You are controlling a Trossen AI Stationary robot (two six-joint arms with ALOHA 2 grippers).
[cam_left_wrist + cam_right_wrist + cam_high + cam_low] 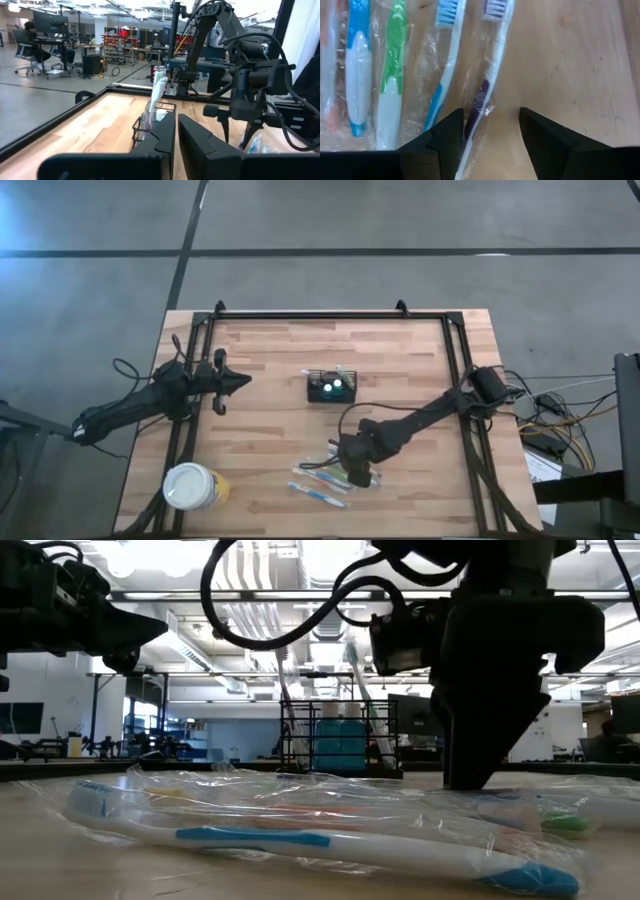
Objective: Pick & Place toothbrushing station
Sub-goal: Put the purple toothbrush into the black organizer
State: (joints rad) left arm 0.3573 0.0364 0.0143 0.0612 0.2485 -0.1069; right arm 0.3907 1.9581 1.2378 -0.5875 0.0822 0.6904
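The toothbrushing station [331, 386], a small black wire-mesh basket with teal items and a wrapped toothbrush standing in it, sits on the wooden table [280, 350] ahead of the left fingers and well apart from the right ones. The right gripper [358, 477] points down over a spread of plastic-wrapped toothbrushes [322, 480], its fingers [547, 145] parted and holding nothing. A purple-and-white toothbrush [485, 95] lies just inside one finger, partly in the gap; a blue-and-white one [442, 80] and a green-and-white one [390, 85] lie outside that same finger. The left gripper [243, 381] hovers at the table's left side, fingers [200, 150] closed and empty. A white-lidded yellowish tub [193, 486] stands near the front left corner.
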